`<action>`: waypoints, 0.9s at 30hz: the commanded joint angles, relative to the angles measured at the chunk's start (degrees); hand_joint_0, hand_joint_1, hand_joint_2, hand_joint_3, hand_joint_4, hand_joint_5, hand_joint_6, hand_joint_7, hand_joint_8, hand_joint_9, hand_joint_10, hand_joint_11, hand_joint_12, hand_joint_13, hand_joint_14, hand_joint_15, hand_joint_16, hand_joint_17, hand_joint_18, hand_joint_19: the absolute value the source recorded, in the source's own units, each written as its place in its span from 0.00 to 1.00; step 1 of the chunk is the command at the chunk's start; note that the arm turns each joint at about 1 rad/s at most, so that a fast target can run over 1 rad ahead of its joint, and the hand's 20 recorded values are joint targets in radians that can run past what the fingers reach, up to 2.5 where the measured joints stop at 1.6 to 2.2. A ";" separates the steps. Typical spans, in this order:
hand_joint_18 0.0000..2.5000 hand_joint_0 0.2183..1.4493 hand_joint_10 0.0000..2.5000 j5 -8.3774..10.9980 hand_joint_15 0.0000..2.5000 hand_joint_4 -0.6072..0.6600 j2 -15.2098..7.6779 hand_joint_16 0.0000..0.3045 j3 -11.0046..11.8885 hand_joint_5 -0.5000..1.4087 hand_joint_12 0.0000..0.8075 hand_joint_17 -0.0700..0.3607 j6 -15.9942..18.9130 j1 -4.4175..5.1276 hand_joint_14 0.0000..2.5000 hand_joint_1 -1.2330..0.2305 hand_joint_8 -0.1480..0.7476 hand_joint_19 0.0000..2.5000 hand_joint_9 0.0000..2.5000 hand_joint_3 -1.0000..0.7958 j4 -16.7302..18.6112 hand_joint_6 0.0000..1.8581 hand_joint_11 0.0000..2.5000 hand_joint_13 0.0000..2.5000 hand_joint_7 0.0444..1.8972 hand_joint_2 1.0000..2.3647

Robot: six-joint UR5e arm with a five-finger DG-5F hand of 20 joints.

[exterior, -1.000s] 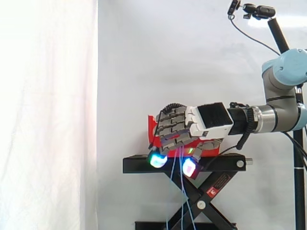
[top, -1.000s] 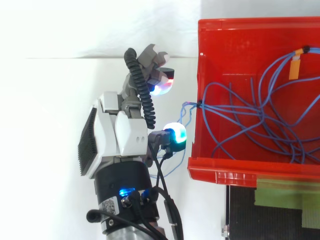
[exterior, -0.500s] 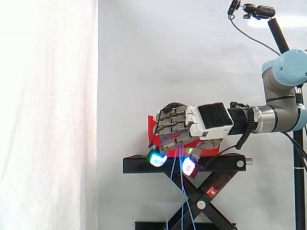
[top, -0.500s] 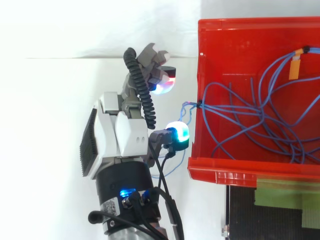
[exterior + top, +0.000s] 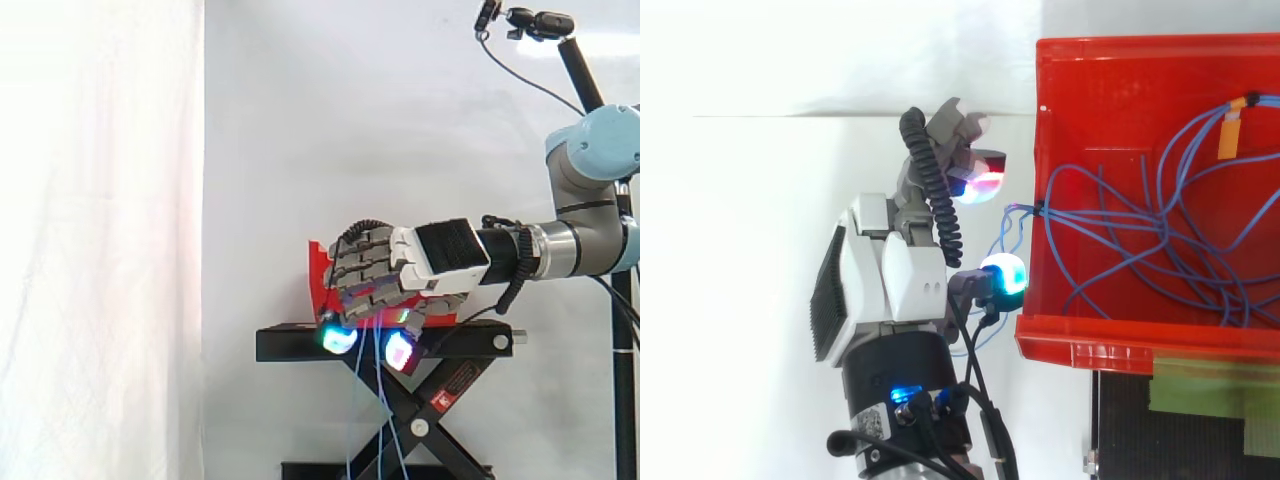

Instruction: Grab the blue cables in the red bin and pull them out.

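**Hand at the bin wall: grab in progress**

- Black stand [image 5: 300,343]: carries the bin. Its scissor legs are cut off at the side view's lower edge.
- Red bin [image 5: 1120,346]: its right part runs out of the top view.
- Hand [image 5: 890,285]: just outside the bin wall that faces it. We cannot tell whether it has hold of anything.
- Blue cables [image 5: 1215,285]: most lie tangled in the bin. A few strands cross that wall and hang down past the hand, below the stand top.
- Step: we judge the grab unfinished. Next comes a sure hold on those strands, then a pull away from the bin.
- Orange tag [image 5: 1231,135]: on one cable.
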 commanded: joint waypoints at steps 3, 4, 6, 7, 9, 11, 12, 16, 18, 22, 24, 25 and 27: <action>0.15 0.40 0.01 -0.17 0.22 0.52 0.00 0.16 0.00 0.60 0.46 0.42 0.00 -0.07 0.01 0.12 0.46 0.15 0.28 0.00 0.50 0.09 0.47 0.22 0.36 0.00; 0.15 0.40 0.01 -0.17 0.22 0.52 0.00 0.16 0.00 0.60 0.46 0.42 0.00 -0.15 0.01 0.12 0.46 0.16 0.28 0.00 0.76 0.09 0.47 0.22 0.36 0.00; 0.15 0.40 0.01 -0.17 0.22 0.52 0.00 0.16 0.00 0.60 0.46 0.42 0.00 -0.07 0.01 0.12 0.46 0.16 0.28 0.00 1.11 0.09 0.47 0.22 0.35 0.00; 0.15 0.40 0.01 -0.17 0.22 0.52 0.00 0.16 0.00 0.60 0.46 0.42 0.00 -0.07 0.01 0.12 0.46 0.15 0.28 0.00 1.46 0.09 0.47 0.22 0.36 0.00; 0.15 0.40 0.01 -0.17 0.22 0.53 0.00 0.16 0.00 0.60 0.46 0.42 0.00 -0.07 0.01 0.12 0.46 0.15 0.28 0.00 1.64 0.09 0.47 0.22 0.36 0.00; 0.15 0.40 0.01 -0.17 0.22 0.52 0.00 0.16 0.00 0.60 0.46 0.42 0.00 -0.15 0.01 0.12 0.46 0.15 0.28 0.00 1.64 0.09 0.48 0.22 0.35 0.00; 0.15 0.40 0.01 -0.17 0.22 0.52 0.00 0.16 0.00 0.60 0.46 0.42 0.00 -0.15 0.01 0.12 0.46 0.16 0.28 0.00 1.64 0.10 0.47 0.22 0.35 0.00; 0.15 0.40 0.01 -0.17 0.22 0.52 0.00 0.16 0.00 0.61 0.46 0.41 0.00 -0.15 0.01 0.12 0.46 0.16 0.29 0.00 1.64 0.13 0.47 0.23 0.35 0.00; 0.15 0.40 0.01 -0.17 0.22 0.52 0.00 0.16 0.00 0.61 0.46 0.41 0.00 -0.07 0.01 0.12 0.46 0.16 0.29 0.00 1.64 0.15 0.47 0.23 0.34 0.00; 0.16 0.40 0.01 -0.17 0.22 0.52 0.00 0.16 0.00 0.61 0.46 0.41 0.00 -0.07 0.01 0.13 0.46 0.16 0.30 0.00 1.46 0.21 0.47 0.23 0.33 0.00; 0.16 0.40 0.01 -0.17 0.22 0.52 0.00 0.16 0.00 0.61 0.45 0.41 0.00 -0.07 0.01 0.13 0.45 0.16 0.30 0.00 1.46 0.22 0.47 0.23 0.32 0.00; 0.16 0.40 0.01 -0.17 0.22 0.52 0.00 0.16 0.00 0.61 0.46 0.41 0.00 -0.15 0.01 0.13 0.46 0.16 0.30 0.00 1.46 0.23 0.47 0.23 0.32 0.00; 0.16 0.40 0.01 -0.17 0.22 0.52 0.00 0.16 0.00 0.63 0.45 0.41 0.00 -0.15 0.01 0.13 0.45 0.16 0.30 0.00 1.55 0.22 0.47 0.23 0.32 0.00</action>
